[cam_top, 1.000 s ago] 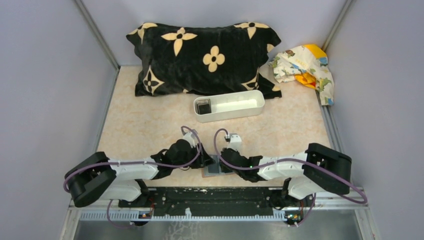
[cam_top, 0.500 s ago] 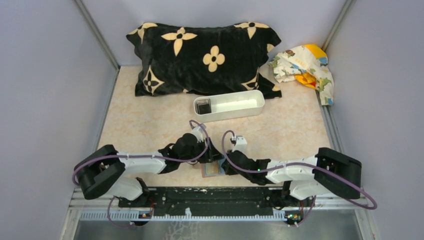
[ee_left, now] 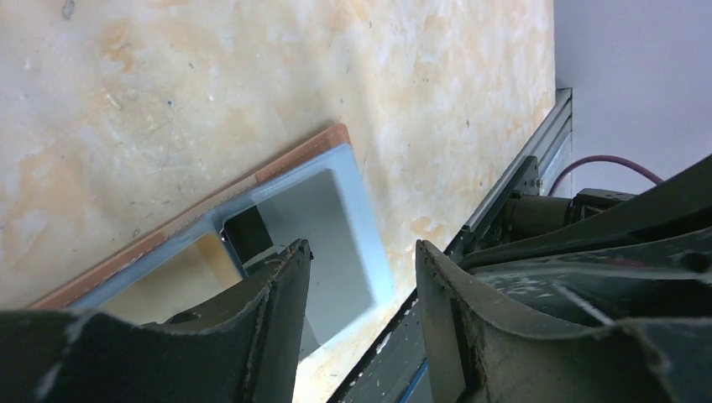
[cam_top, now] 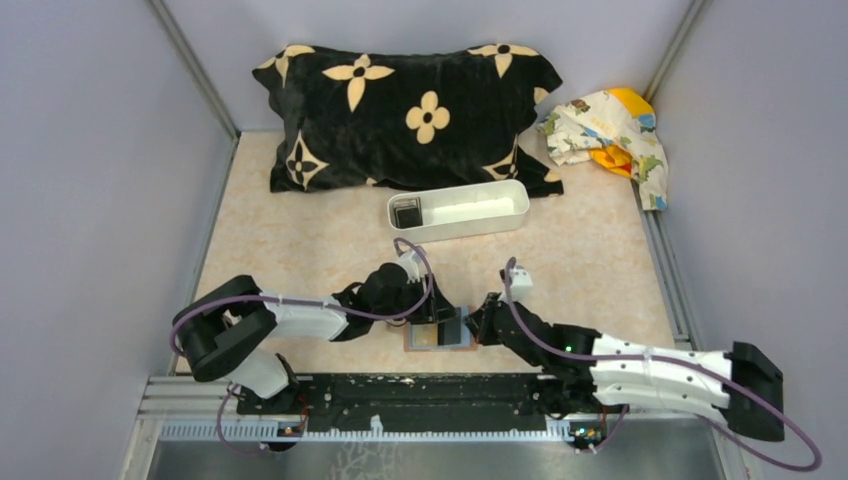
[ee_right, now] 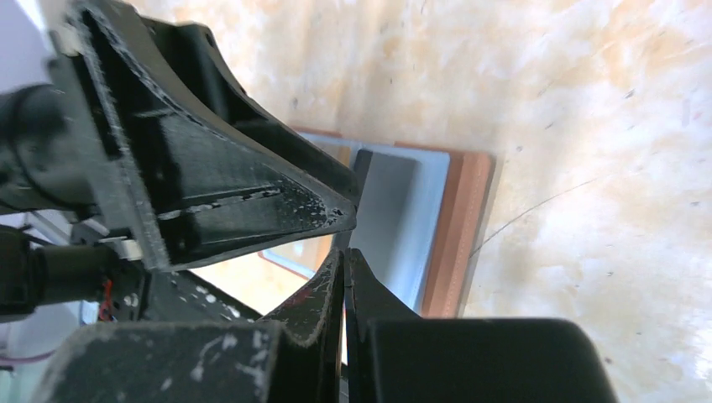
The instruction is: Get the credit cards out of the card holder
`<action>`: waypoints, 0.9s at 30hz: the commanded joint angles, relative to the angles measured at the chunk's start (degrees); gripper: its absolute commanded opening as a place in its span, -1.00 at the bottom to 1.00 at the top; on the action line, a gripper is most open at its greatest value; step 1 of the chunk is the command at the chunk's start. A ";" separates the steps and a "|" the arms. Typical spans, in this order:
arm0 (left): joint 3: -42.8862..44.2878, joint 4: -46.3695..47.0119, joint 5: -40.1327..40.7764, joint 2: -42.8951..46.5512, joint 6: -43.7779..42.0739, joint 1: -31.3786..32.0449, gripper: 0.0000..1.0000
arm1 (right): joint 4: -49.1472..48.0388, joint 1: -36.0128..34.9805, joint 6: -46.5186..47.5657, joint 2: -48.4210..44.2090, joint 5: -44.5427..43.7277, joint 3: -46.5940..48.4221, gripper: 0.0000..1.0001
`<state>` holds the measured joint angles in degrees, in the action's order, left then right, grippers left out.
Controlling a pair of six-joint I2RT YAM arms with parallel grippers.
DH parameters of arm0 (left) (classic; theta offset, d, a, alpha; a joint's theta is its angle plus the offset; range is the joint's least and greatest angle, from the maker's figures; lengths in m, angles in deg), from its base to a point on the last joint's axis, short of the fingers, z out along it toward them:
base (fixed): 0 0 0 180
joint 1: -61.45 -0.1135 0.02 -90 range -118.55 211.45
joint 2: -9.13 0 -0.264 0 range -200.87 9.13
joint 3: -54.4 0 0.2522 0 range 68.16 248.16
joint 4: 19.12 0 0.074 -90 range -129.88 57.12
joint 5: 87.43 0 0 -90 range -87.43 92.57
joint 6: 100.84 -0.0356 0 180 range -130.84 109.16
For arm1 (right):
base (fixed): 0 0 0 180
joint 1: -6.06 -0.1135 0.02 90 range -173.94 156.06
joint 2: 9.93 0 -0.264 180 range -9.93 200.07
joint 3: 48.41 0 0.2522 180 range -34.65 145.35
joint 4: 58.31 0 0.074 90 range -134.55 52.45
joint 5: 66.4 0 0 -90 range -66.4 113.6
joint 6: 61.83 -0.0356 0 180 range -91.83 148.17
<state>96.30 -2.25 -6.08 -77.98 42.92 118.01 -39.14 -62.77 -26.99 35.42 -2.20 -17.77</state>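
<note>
1. A brown folding card holder with a light-blue inside [cam_top: 445, 340] lies open and flat at the middle of the bench's near edge.
2. My left gripper [ee_left: 361, 252] stands over it, jaws apart, the blue lining showing between them.
3. My right gripper [ee_right: 344, 252] is pressed closed at the holder's right rim.
4. Farther back, a dark credit card [cam_top: 406, 212] lies in the left end of a long white tray [cam_top: 470, 228].

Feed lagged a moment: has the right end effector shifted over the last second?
Yes. The right end effector has shifted rightward along the table, judged against the fixed white tray.
</note>
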 commanded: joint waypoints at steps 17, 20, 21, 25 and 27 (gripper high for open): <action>-5.43 -4.49 5.92 10.50 -2.13 0.41 0.20 | -6.72 0.28 3.36 12.19 -0.28 1.90 -1.00; -6.81 -4.97 6.57 11.16 -2.01 0.40 0.20 | -8.72 0.28 3.97 14.31 1.06 2.49 -1.00; -7.17 -4.89 6.69 11.24 -1.93 0.40 0.21 | -9.13 0.27 4.11 14.74 1.42 2.71 -1.00; -7.77 -4.03 6.72 10.61 -1.71 0.40 0.21 | -9.68 0.28 4.92 16.36 2.53 3.84 -1.00; -7.54 -3.54 6.42 9.63 -1.85 0.40 0.22 | -9.51 0.28 4.88 17.46 2.66 4.19 -1.00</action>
<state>88.89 -6.62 -0.24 -67.91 41.24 118.01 -44.98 -62.77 -23.25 51.44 -0.47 -17.02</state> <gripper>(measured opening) 0.606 0.005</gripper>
